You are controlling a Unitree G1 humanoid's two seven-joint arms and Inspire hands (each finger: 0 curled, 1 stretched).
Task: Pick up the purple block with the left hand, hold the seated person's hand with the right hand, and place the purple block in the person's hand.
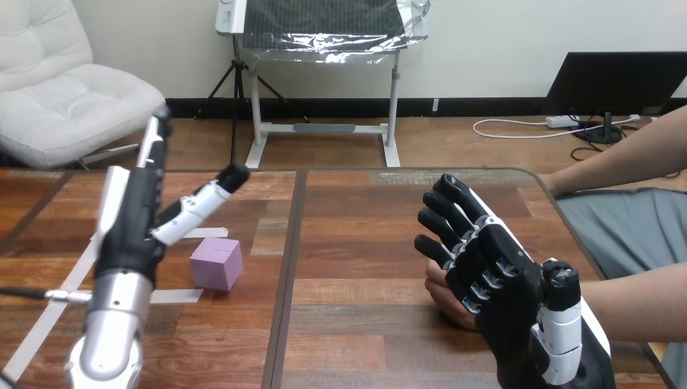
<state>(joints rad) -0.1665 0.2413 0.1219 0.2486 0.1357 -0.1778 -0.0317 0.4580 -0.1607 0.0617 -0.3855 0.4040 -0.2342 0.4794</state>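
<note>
Hovering wide by purple block (216,264), left robot hand (134,220); right robot hand (509,285) flat over person's hand (443,294)

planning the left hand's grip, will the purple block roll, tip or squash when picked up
The purple block looks like a cube resting flat on the table, so a push should slide it rather than roll or tip it. Its matte, soft-edged faces suggest foam: probably light and slightly squashy, with decent friction.

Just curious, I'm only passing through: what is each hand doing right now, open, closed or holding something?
Left hand: open, holding nothing, near the purple block.
Right hand: open, over the person's hand, not gripping it.
</note>
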